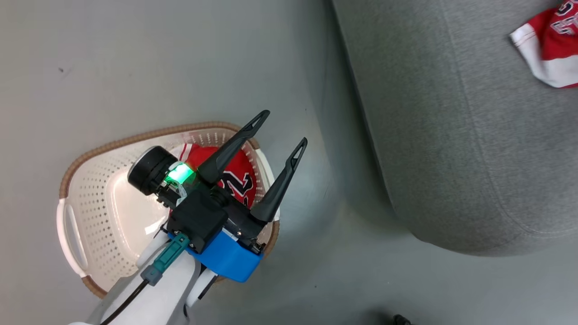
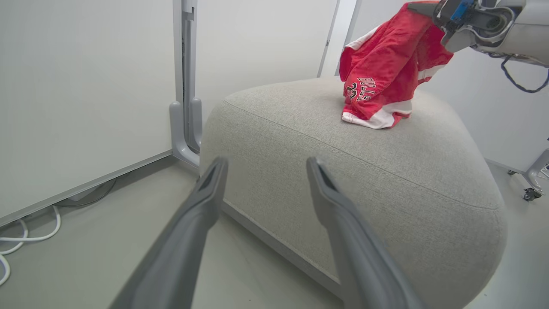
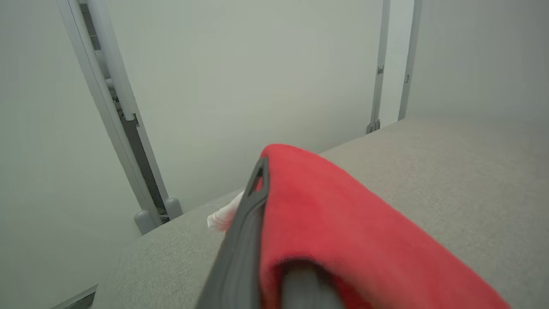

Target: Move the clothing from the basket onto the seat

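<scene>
The cream basket (image 1: 90, 203) stands on the floor at the lower left, with a red jersey (image 1: 244, 169) crumpled at its right end. My left gripper (image 1: 285, 127) hovers open above that end, nothing between its fingers (image 2: 210, 189), which point toward the seat (image 1: 451, 135). A second red and white jersey (image 2: 386, 73) hangs from my right gripper (image 2: 429, 8), which is shut on it. The jersey's lower hem rests on the top of the seat (image 2: 364, 171). In the right wrist view the red cloth (image 3: 343, 223) drapes over one finger, above the seat (image 3: 450, 171).
Grey floor lies between the basket and the seat. Behind the seat are white wall panels with a grey upright post (image 2: 186, 86). White cables (image 2: 25, 236) trail along the wall's foot. A castor of a stand (image 2: 532, 195) sits at the far right.
</scene>
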